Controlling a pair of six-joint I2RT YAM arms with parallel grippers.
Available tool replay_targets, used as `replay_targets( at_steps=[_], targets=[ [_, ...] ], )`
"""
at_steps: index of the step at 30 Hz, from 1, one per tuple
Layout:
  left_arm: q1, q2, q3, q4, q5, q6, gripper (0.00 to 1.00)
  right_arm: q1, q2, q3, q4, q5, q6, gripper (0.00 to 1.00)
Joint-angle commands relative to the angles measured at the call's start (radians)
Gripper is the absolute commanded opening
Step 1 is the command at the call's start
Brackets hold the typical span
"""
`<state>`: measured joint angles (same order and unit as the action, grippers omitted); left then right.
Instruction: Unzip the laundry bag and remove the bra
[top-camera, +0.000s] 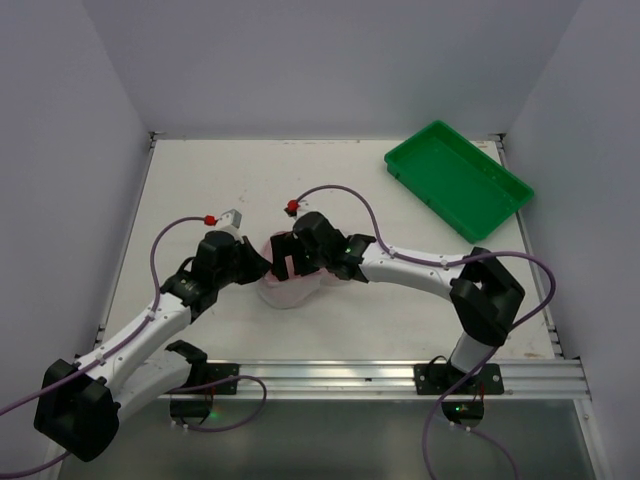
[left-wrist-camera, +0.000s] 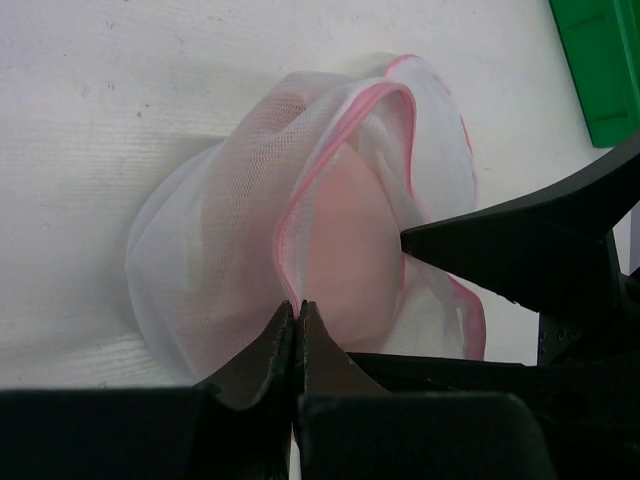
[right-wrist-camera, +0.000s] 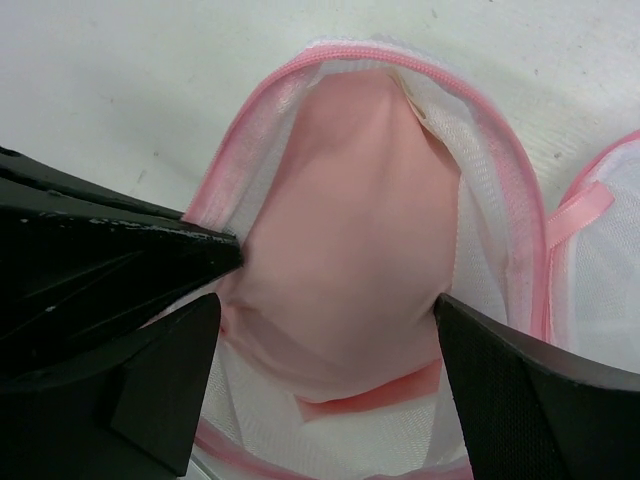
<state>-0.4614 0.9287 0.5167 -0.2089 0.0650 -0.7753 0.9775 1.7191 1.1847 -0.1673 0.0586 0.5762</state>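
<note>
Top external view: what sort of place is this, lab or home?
Most likely a lab robot cell: a white table boxed in by plain walls, an aluminium mounting rail at its near edge, and staged props, a green tray and a mesh laundry bag.

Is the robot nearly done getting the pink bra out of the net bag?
About halfway. Done: the laundry bag is unzipped, its pink-trimmed mouth gaping. In hand: the left gripper is pinched shut on the bag's rim, and the right gripper is open with a finger on each side of the bra. To do: grab the bra and pull it out; it sits inside the bag.
</note>
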Motion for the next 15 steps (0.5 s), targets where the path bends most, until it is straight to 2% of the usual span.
replay_targets(
  at_steps=[1,11,14,15],
  targets=[
    [-0.006,-0.005,0.003,0.031,-0.013,-0.010,0.00,0.021,0.016,0.065,-0.001,0.010,-0.059,0.89],
    [-0.008,-0.010,0.026,-0.021,-0.057,-0.004,0.00,0.029,0.073,0.093,-0.043,-0.011,-0.107,0.90],
    [-0.006,-0.011,0.019,-0.023,-0.059,-0.010,0.00,0.029,0.086,0.084,-0.043,-0.005,-0.116,0.83],
    [-0.006,-0.013,0.017,-0.023,-0.059,-0.013,0.00,0.029,0.088,0.082,-0.043,-0.006,-0.118,0.72]
  ],
)
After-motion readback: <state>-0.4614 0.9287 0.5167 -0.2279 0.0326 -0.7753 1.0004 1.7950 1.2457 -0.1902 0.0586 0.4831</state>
